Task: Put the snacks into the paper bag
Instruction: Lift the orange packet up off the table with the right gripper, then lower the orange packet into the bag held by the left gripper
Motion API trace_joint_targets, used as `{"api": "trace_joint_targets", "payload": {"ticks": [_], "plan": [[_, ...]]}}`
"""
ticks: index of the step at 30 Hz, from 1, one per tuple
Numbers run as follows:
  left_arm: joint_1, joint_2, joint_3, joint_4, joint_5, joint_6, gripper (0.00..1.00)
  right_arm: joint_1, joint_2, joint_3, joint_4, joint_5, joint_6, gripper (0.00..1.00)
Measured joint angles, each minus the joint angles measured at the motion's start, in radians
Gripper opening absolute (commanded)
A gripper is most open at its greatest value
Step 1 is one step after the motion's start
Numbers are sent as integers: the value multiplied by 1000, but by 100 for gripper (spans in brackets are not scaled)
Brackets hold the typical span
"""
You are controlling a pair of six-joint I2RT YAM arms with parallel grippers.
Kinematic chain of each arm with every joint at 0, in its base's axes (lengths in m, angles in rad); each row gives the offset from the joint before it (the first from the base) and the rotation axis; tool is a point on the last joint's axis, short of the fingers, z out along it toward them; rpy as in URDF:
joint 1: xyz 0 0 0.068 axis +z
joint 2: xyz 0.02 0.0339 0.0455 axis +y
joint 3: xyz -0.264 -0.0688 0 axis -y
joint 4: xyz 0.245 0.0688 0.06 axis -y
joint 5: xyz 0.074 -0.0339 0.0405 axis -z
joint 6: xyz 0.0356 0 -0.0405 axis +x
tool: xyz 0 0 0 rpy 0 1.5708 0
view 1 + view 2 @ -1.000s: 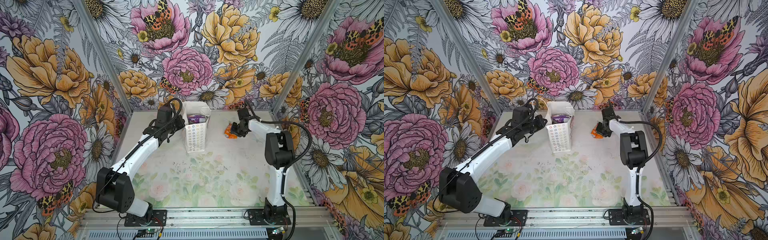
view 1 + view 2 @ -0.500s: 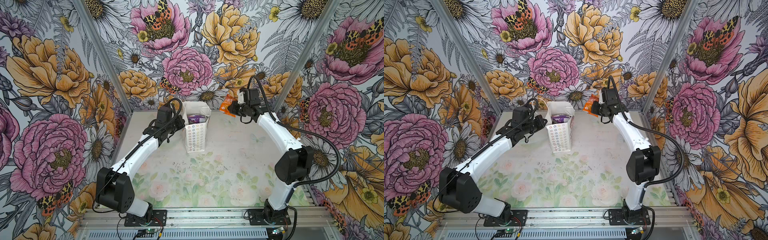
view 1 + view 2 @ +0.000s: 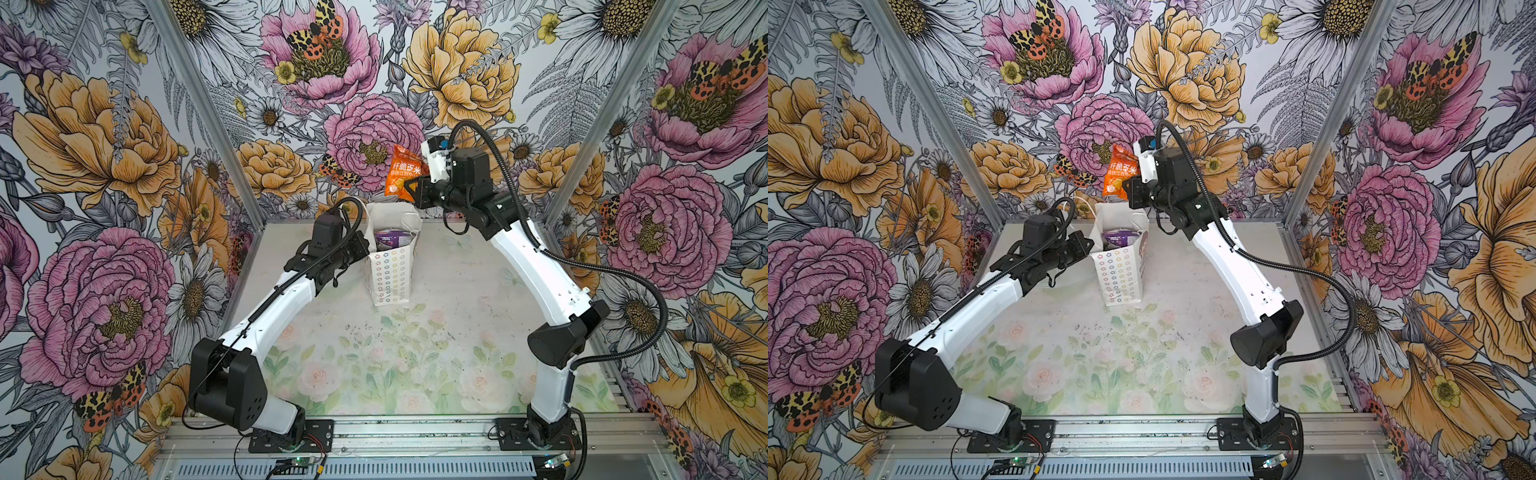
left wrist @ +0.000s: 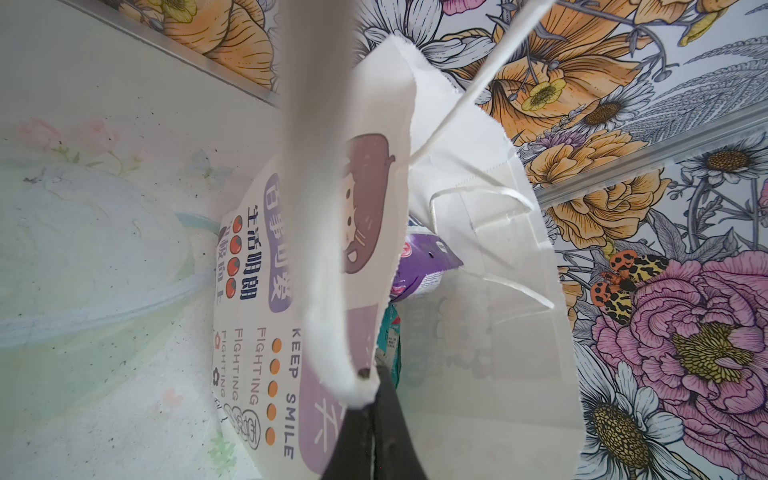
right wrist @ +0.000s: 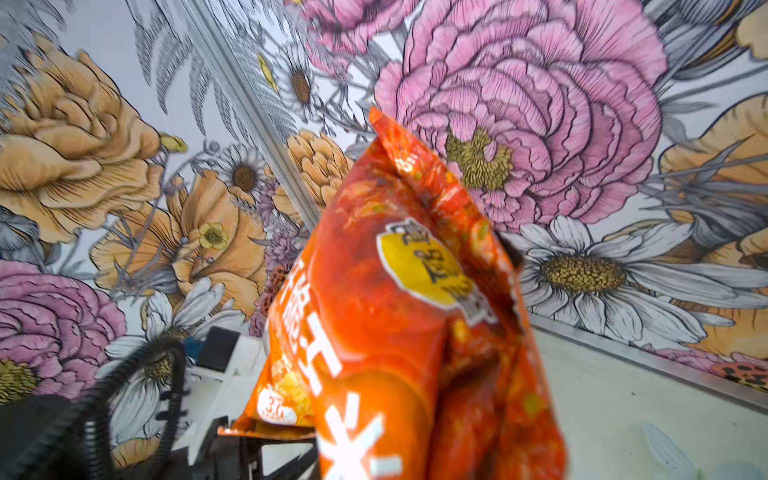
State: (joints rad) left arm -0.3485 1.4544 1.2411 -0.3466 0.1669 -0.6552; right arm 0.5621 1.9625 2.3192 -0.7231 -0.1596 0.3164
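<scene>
The white paper bag (image 3: 392,270) stands upright on the floral table mat (image 3: 457,332), towards the back wall, with its mouth open. Rows of small coloured flower rings run down the side facing the front. The broad panel in the left wrist view (image 4: 257,316) has a cartoon face, Chinese lettering and the words "KEEP SMILE" and "FIGHTING".

The left gripper (image 3: 365,248) is at the bag's left upper edge. In its wrist view the dark fingers (image 4: 376,419) are pressed together on the paper rim, pinching it just beside a small punched hole. A thin white string handle (image 4: 478,83) loops up from the rim.

Inside the bag, a purple packet (image 3: 390,239) lies near the top, visible in both top views (image 3: 1121,237) and in the left wrist view (image 4: 424,266). A bit of a teal packet (image 4: 390,332) shows below it.

The right gripper (image 3: 412,188) is raised well off the table, level with the wallpaper above the bag's far rim. Its jaws are clamped on the lower edge of an orange packet (image 3: 402,172) with white Chinese characters, which stands up from the grip. The packet is in the air, apart from the bag, just above its rear right corner in both top views (image 3: 1120,174). It fills the right wrist view (image 5: 395,332), crinkled and glossy.
</scene>
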Motion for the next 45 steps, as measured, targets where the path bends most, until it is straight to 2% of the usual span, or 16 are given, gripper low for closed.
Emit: {"api": "trace_joint_targets", "payload": {"ticks": [8,21,35,45], "plan": [[6,-7,-8,0,0,0,0,71,127,8,-121,106,-85,3],[6,-7,-11,2,0,0,0,165,142,61,-264,286,-275,3],[6,-7,-11,5,0,0,0,178,155,76,-371,274,-329,5],[5,-7,-11,7,0,0,0,178,226,216,-506,245,-361,5]]}}
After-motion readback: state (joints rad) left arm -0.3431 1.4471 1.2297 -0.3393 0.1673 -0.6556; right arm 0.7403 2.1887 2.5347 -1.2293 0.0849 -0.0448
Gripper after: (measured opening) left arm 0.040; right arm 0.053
